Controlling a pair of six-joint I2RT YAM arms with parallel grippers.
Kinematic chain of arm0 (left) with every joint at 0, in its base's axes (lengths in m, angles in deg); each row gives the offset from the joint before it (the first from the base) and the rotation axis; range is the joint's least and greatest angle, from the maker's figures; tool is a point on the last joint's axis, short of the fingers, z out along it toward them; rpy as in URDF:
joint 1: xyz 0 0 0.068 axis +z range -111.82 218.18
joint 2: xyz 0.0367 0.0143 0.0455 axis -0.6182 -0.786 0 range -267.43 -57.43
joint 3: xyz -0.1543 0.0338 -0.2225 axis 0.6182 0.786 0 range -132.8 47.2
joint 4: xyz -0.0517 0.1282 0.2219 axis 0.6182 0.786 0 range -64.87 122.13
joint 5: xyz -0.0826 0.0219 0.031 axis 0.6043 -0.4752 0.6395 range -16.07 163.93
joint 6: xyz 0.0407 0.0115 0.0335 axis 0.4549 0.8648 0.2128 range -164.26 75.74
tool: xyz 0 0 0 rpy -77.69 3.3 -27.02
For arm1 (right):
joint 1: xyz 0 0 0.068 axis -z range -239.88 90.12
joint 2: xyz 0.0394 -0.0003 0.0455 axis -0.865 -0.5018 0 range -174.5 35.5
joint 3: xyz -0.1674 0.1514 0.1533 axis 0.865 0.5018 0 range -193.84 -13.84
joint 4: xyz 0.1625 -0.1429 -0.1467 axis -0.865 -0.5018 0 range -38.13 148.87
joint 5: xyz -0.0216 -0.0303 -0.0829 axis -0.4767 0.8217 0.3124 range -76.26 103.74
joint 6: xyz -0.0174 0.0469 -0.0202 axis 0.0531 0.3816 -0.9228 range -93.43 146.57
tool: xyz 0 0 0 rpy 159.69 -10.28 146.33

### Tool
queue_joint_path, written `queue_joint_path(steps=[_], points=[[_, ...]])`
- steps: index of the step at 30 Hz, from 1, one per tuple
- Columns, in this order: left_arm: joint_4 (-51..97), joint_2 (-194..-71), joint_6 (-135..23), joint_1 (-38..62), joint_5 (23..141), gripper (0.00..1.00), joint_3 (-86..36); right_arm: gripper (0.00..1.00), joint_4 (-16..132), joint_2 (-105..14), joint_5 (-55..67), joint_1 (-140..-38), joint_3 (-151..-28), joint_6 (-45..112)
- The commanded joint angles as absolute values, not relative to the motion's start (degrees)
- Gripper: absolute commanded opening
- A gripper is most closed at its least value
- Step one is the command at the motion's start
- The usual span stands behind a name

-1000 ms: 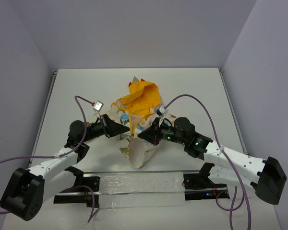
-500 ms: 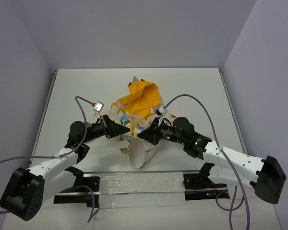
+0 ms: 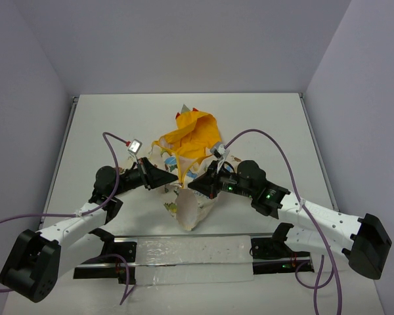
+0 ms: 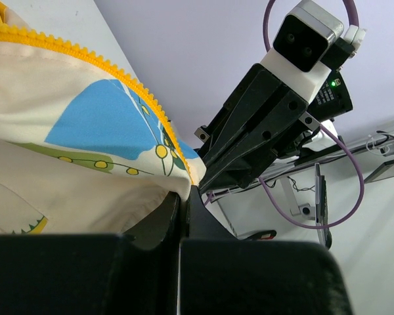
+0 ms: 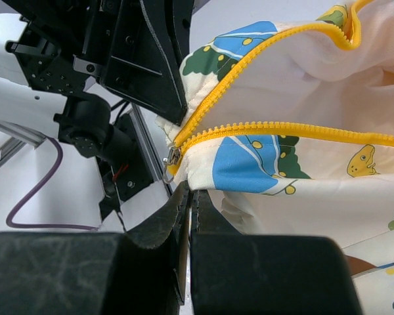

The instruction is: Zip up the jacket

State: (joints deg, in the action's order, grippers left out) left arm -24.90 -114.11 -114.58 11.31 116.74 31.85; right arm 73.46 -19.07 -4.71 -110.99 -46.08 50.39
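The jacket (image 3: 190,147) is bunched mid-table, yellow lining up, with its cream printed front hanging between both grippers. My left gripper (image 3: 173,178) is shut on the cream hem; in the left wrist view the gripper (image 4: 184,195) pinches the fabric (image 4: 72,151) beside the yellow zipper teeth. My right gripper (image 3: 193,185) is shut on the opposite hem, and the right wrist view shows the gripper (image 5: 189,191) just below the metal zipper slider (image 5: 171,158). There the two yellow zipper rows (image 5: 282,128) meet at the slider. The grippers face each other, nearly touching.
A clear plastic strip (image 3: 190,252) lies on a black rail along the near table edge, between the arm bases. Purple cables (image 3: 262,134) loop off both wrists. Grey walls enclose the white table (image 3: 105,118) on three sides.
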Motion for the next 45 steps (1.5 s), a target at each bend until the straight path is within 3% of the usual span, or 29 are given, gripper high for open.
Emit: queue_joint_path(steps=[1, 45], points=[[-28.6, -112.8, -114.2, 10.8, 117.1, 0.00, 31.9, 0.00, 79.1, -17.4, -3.4, -110.8, -46.2, 51.0], [-27.7, -113.8, -113.2, 10.8, 115.5, 0.00, 31.9, 0.00, 82.0, -17.6, -3.8, -110.7, -46.8, 52.4]])
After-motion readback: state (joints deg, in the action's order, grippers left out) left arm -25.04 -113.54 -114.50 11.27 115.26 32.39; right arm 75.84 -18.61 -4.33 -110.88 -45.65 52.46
